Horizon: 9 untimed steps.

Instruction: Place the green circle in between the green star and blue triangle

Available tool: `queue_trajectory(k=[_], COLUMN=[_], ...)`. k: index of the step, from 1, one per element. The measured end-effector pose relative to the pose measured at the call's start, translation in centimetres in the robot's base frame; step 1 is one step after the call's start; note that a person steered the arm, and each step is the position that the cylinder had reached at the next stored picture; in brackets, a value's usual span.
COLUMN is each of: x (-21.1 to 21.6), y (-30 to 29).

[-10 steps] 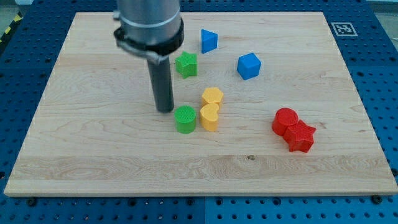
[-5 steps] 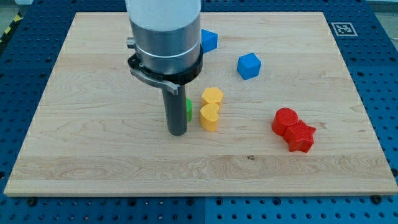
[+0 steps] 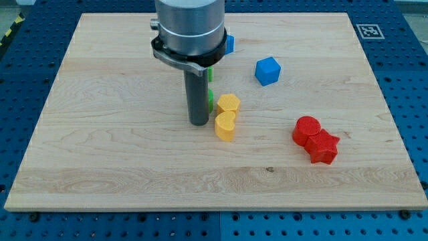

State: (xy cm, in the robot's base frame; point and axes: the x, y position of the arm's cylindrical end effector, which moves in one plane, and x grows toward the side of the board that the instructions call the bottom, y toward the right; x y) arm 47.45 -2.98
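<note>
My tip (image 3: 198,122) rests on the board just left of the two yellow blocks. The green circle (image 3: 210,100) is almost wholly hidden behind the rod; only a green sliver shows at the rod's right edge, level with the upper yellow block. Another green sliver higher up, the green star (image 3: 210,72), peeks out under the arm's collar. The blue triangle (image 3: 229,44) is mostly covered by the arm body; only its right edge shows near the view's top.
A yellow hexagon-like block (image 3: 229,104) and a yellow heart-like block (image 3: 225,125) sit right of my tip. A blue cube (image 3: 267,70) lies to the upper right. A red circle (image 3: 307,128) touches a red star (image 3: 324,147) at the right.
My tip has gone from left of the green circle to below it, then up the board, pushing the circle toward the view's top, behind the rod. The arm now covers the green star and blue triangle.
</note>
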Motion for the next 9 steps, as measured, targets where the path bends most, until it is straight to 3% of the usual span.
queue_trajectory(k=[3, 7, 9], x=[-7.0, -5.7, -9.4], y=[0.0, 7.0, 7.6])
